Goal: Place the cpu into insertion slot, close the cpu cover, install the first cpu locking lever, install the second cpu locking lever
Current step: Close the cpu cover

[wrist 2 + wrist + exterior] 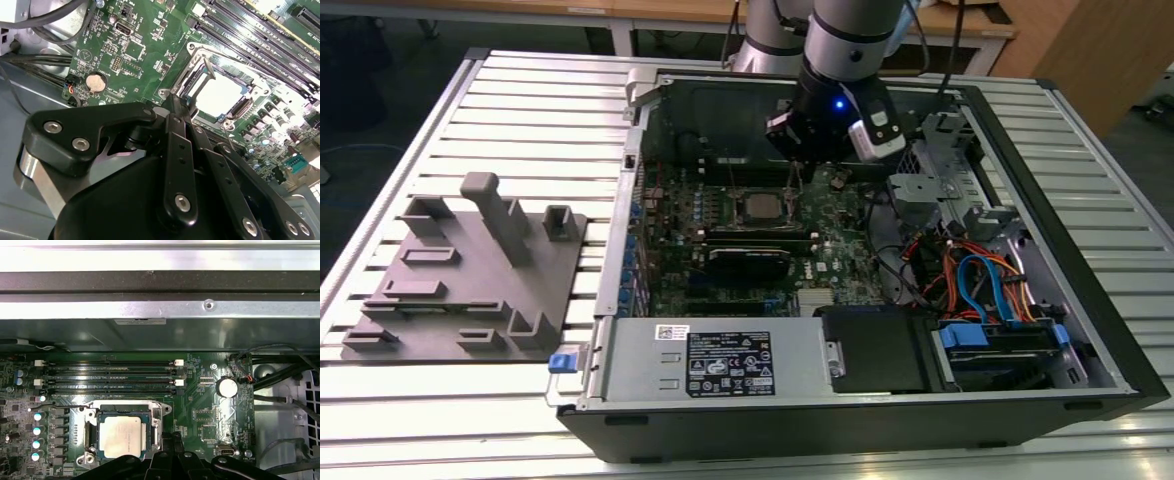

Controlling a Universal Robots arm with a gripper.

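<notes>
Green motherboard (200, 390), cpu (122, 436) seated — gripper (170, 437) just beside

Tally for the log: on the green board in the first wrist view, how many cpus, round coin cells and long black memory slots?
cpu: 1
coin cell: 1
memory slots: 4
Total: 6

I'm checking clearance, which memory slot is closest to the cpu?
The last of the four slots, right beside the socket; the other three lie nearer the case wall.
</notes>
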